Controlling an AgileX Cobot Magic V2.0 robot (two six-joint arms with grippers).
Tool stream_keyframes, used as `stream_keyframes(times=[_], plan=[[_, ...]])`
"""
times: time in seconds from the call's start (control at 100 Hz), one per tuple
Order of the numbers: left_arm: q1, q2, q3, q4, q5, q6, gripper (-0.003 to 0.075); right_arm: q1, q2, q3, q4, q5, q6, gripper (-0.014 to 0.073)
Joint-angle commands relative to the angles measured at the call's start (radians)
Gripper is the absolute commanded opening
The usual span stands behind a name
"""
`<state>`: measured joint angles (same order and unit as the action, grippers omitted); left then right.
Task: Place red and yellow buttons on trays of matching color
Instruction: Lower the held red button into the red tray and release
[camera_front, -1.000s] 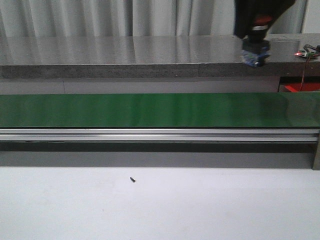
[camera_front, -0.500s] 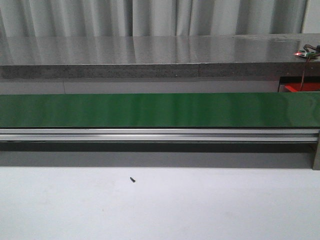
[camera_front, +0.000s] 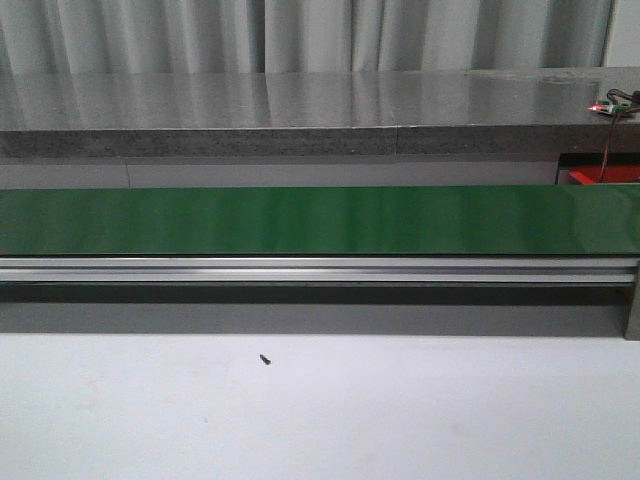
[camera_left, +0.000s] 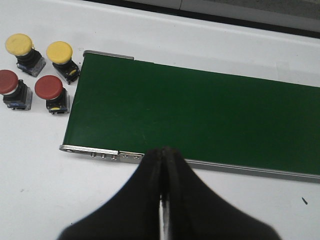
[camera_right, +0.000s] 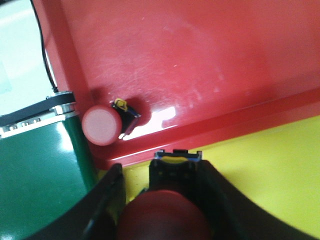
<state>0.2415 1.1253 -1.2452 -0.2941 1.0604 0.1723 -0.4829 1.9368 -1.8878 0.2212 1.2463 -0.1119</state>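
Observation:
In the right wrist view my right gripper (camera_right: 161, 172) is shut on a red button (camera_right: 162, 215), whose black body sticks out between the fingers. It hangs over the yellow tray (camera_right: 265, 170), close to the rim of the red tray (camera_right: 210, 65). Another red button (camera_right: 101, 125) stands upright in the red tray's corner. In the left wrist view my left gripper (camera_left: 163, 151) is shut and empty above the near rail of the green belt (camera_left: 200, 115). Two yellow buttons (camera_left: 19, 44) (camera_left: 59, 50) and two red buttons (camera_left: 8, 81) (camera_left: 48, 87) stand on the white table beyond the belt's end.
The green conveyor belt (camera_front: 300, 220) with its aluminium rail (camera_front: 300, 268) runs across the front view. A corner of the red tray (camera_front: 600, 176) shows at its right end. A small black screw (camera_front: 265, 359) lies on the white table. A grey counter stands behind.
Earlier my right arm, with a red button in its gripper, showed at the top right of the front view. It has since left that view.

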Motion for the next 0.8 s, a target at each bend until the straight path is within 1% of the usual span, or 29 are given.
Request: stream_keyframes(times=[0.0, 0.23, 0.57, 0.79], plan=[[-0.005, -0.021, -0.024, -0.029, -0.055, 0.003, -0.0020, 0.001, -0.008, -0.027, 0.037, 0.009, 0.001, 0.0176], [-0.005, -0.021, -0.024, -0.029, -0.055, 0.003, -0.0020, 0.009, 0.081, -0.027, 0.053, -0.014, 0.000, 0.0176], [-0.005, -0.021, -0.024, -0.029, -0.055, 0.003, -0.0020, 0.013, 0.149, -0.027, 0.053, -0.158, -0.007, 0.0176], [-0.005, -0.021, -0.024, -0.029, -0.055, 0.003, -0.0020, 0.013, 0.161, -0.027, 0.053, -0.217, -0.007, 0.0176]])
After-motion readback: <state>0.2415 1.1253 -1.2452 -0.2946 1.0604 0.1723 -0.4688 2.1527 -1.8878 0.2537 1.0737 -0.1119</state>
